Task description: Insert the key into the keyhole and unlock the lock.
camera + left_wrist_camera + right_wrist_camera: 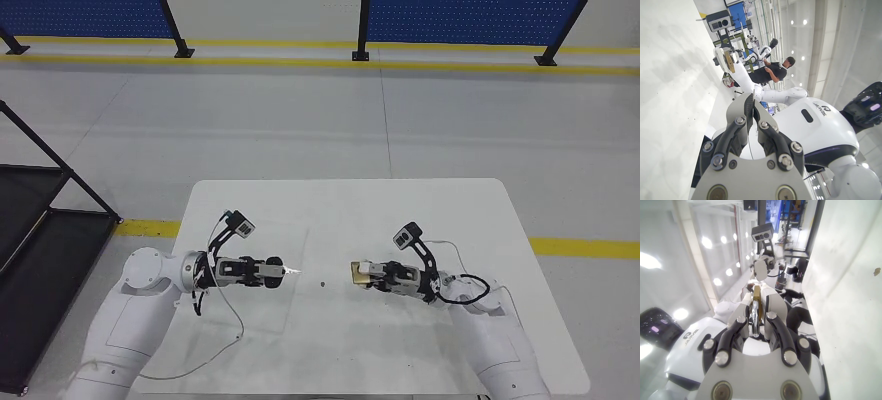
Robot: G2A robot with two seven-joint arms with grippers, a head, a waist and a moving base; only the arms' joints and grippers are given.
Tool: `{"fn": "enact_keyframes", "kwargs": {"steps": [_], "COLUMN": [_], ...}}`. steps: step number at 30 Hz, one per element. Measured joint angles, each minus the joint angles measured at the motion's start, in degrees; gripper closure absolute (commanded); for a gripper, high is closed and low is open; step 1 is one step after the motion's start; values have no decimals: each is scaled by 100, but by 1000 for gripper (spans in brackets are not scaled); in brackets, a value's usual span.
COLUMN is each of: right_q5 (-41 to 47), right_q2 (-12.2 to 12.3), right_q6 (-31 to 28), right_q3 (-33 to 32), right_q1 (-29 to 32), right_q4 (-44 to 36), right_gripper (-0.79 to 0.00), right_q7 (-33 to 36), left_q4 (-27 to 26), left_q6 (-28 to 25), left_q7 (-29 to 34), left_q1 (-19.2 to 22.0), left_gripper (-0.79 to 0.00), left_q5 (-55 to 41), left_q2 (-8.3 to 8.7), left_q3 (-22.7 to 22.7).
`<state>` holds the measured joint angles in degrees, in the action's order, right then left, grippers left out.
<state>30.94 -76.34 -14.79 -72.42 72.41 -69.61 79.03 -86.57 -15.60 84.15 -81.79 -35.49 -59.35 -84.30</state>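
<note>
Pinching key (753, 95), left gripper (752, 100) faces keyhole (731, 65); right gripper (758, 299) clamps lock (756, 291).

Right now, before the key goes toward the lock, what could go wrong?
1. The key is held only at the tips of the left fingers; it may twist or slip on touching the lock.
2. Key and lock are apart, both in the air; a small misalignment could make the key miss.
3. The right fingers hold the lock above the table; a push could drop it.
</note>
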Motion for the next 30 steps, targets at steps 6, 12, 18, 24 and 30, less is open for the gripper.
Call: {"fn": "enact_keyframes", "kwargs": {"steps": [6, 12, 18, 24, 30], "right_q5": [-159, -637, -942, -1029, -1161], "right_q2": [17, 49, 89, 134, 176], "right_q6": [-425, -1016, -1216, -1223, -1185], "right_q3": [63, 98, 143, 164, 191], "right_q1": [-12, 113, 243, 331, 398], "right_q4": [-31, -246, -458, -647, -794], "right_gripper": [0, 0, 0, 0, 0], "right_q7": [-298, -835, -1147, -1262, -1437], "left_q4": [2, -13, 48, 312, 507], "left_q6": [-1, -35, -94, -179, -225], "left_q7": [-231, -414, -572, -703, -887], "left_q1": [87, 189, 316, 550, 762], "left_gripper": [0, 0, 0, 0, 0], "left_q5": [171, 427, 636, 704, 844], "left_q2": [-18, -26, -38, -73, -106], "left_q3": [257, 467, 676, 928, 1158]}}
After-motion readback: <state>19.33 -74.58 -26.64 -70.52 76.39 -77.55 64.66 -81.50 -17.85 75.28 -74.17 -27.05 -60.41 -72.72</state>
